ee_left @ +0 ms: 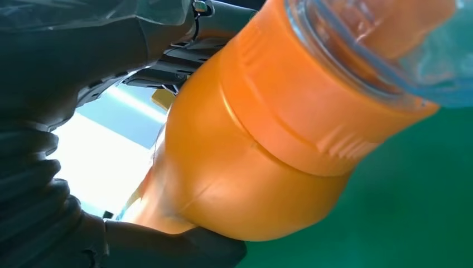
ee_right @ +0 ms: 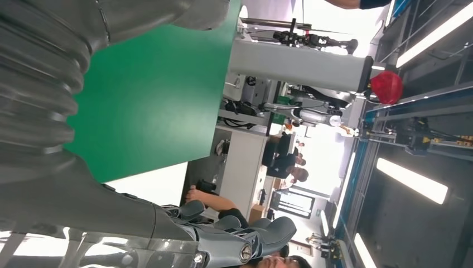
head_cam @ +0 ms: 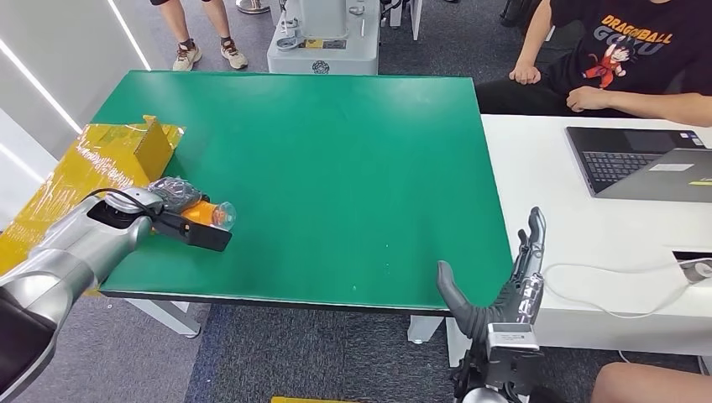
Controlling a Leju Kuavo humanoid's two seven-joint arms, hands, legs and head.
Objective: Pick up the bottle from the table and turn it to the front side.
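Head view: the left hand [head_cam: 172, 200] grips an orange bottle [head_cam: 206, 213] over the green table [head_cam: 336, 168], while the right hand [head_cam: 508, 285] spreads, holding nothing.

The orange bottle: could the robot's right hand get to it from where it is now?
Probably not easily. The right hand hangs open off the green table's near right corner, while the bottle sits far across, already gripped by the left hand.

Green table [head_cam: 336, 168], yellow taped box [head_cam: 117, 151] overlapping its left edge
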